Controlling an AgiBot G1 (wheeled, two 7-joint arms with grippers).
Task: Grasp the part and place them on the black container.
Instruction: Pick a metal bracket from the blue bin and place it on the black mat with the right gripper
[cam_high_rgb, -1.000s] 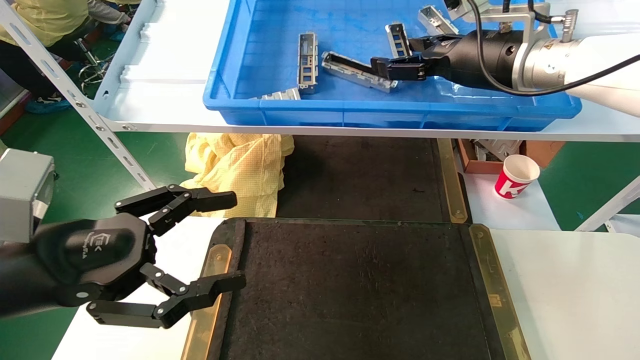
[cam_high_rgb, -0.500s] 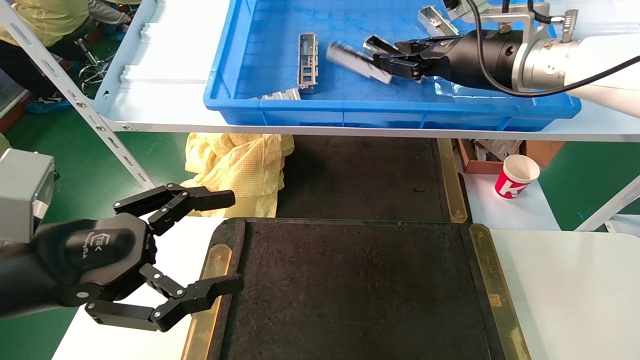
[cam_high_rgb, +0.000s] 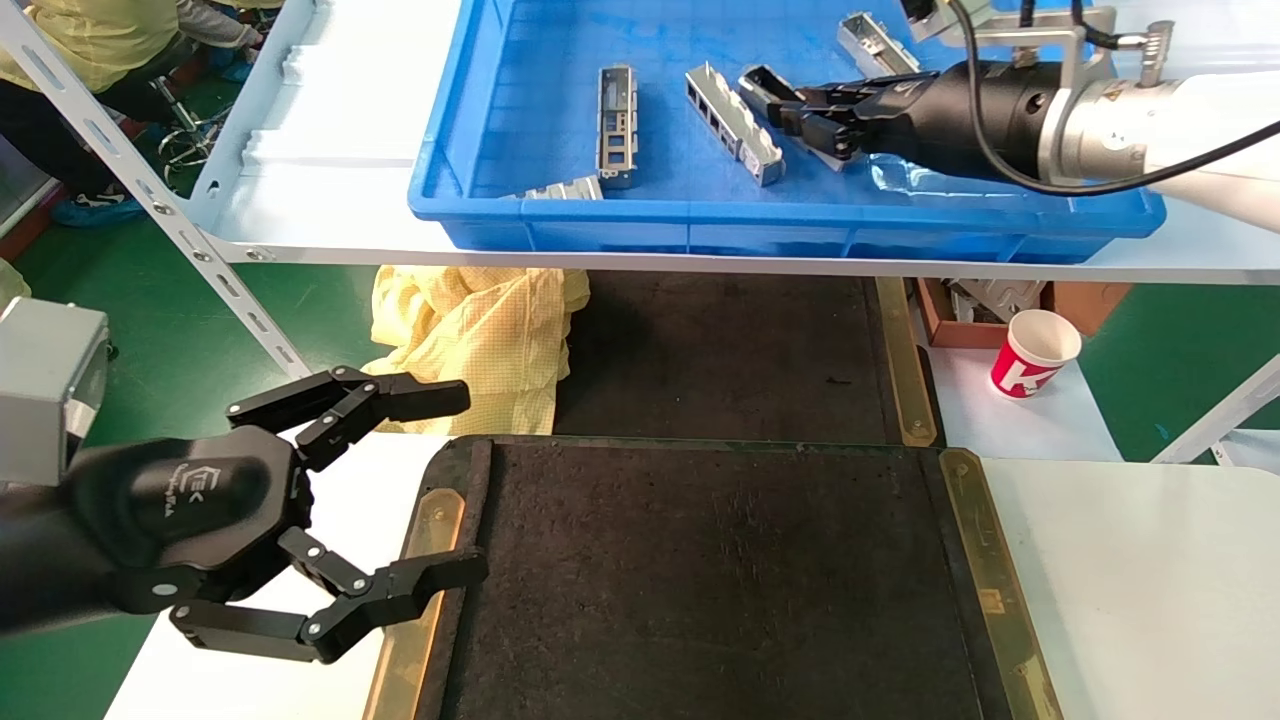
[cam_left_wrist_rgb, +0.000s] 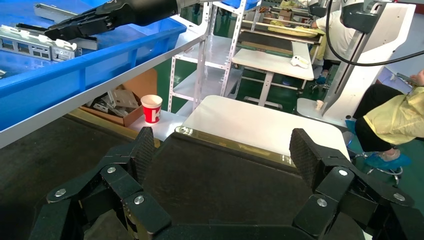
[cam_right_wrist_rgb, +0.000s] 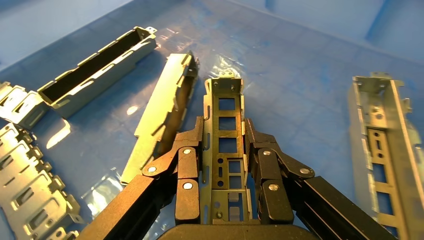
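Several silver parts lie in the blue bin (cam_high_rgb: 640, 215) on the upper shelf. My right gripper (cam_high_rgb: 800, 112) reaches in from the right and is shut on one part (cam_right_wrist_rgb: 223, 115), which sticks out past the fingertips (cam_right_wrist_rgb: 196, 131). This held part (cam_high_rgb: 762, 88) sits just above the bin floor. Loose parts lie beside it (cam_high_rgb: 733, 122), further left (cam_high_rgb: 616, 125) and behind (cam_high_rgb: 872, 42). The black container (cam_high_rgb: 700, 580) lies on the lower white table. My left gripper (cam_high_rgb: 452, 483) hangs open over its left edge with nothing between the fingers, and the black container (cam_left_wrist_rgb: 215, 175) shows between them.
A second dark tray (cam_high_rgb: 730, 350) lies under the shelf, with a yellow cloth (cam_high_rgb: 470, 335) to its left. A red and white paper cup (cam_high_rgb: 1035, 352) and a cardboard box stand at the right. A slanted shelf strut (cam_high_rgb: 150, 190) runs down the left.
My right gripper has shut on a part and risen slightly. The long part beside it was knocked, shifted back and turned over. The left arm has stayed put.
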